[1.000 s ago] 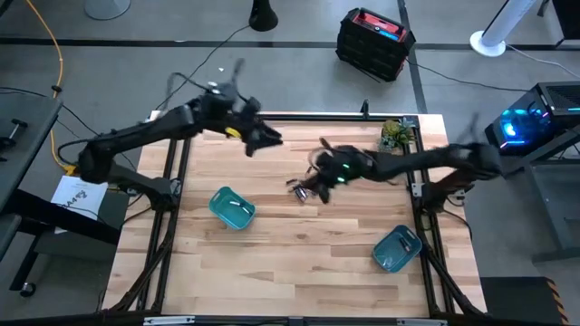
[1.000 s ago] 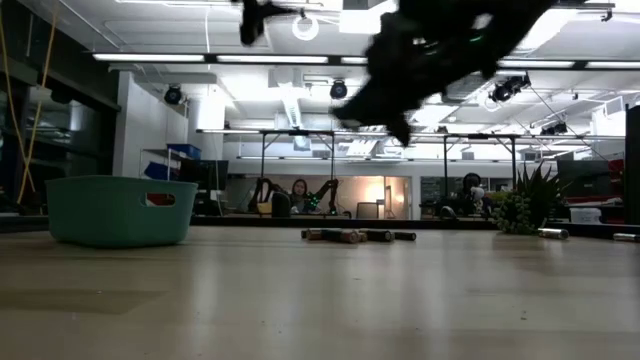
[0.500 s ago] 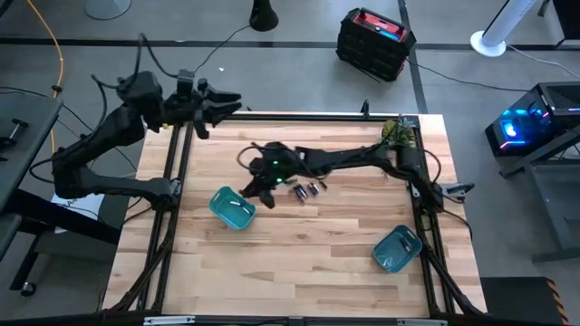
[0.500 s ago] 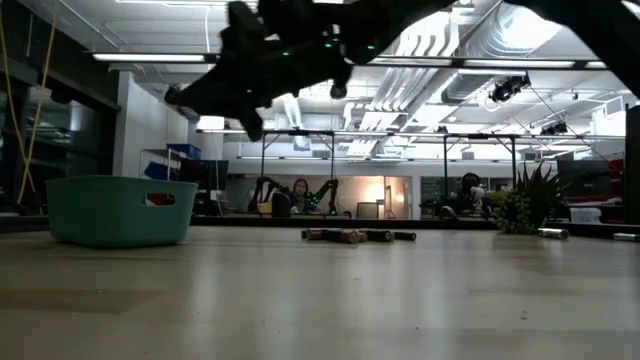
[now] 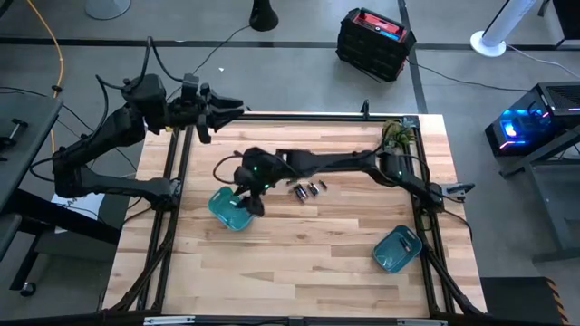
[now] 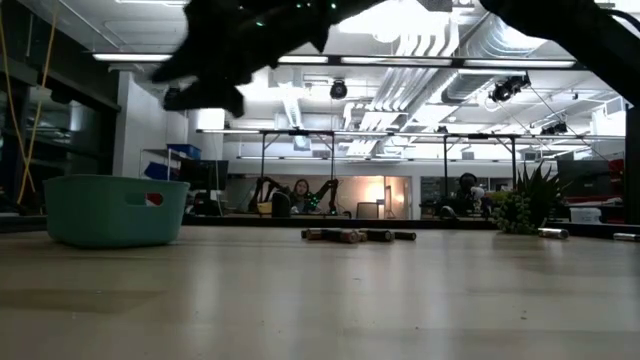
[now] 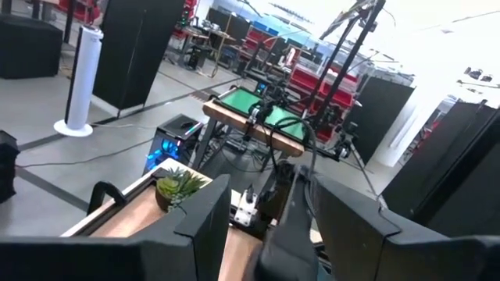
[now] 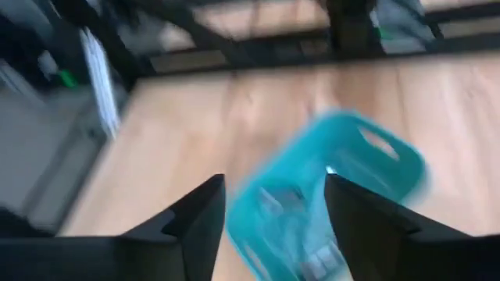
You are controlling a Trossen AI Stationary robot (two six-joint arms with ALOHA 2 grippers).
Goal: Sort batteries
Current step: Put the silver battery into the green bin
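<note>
The right gripper point(image 5: 249, 201) hangs over the left small teal plastic bin point(image 5: 231, 207), which sits on the light wooden table point(image 5: 299, 254) near its left side. In the right wrist view its 2 dark fingers point(image 8: 197, 226) are spread apart w/ the bin showing in the gap, and nothing is between them. Small pale things lie inside that bin, but they are too blurry to tell what they are. The long dark right arm point(image 5: 344, 165) reaches across the table from the right edge. The batteries point(image 5: 306, 189), a few tiny silvery-grey metal cells w/ dark bands, lie loose in a short row on the wood near the middle, just beside the right arm and a bit apart from the left bin. In the low view they lie flat in a line far back on the table point(image 6: 358, 236), w/ the left bin point(image 6: 115, 210) standing off to 1 side. A 2nd small teal plastic bin point(image 5: 397, 249) sits near the table's front right corner, well apart from the batteries. The left gripper point(image 5: 227, 107) waits up in the air past the table's back left corner, and its 2 dark fingers point(image 7: 205, 226) stand spread apart w/ nothing held. A small green plant point(image 5: 392, 134) sits at the back right corner.
</note>
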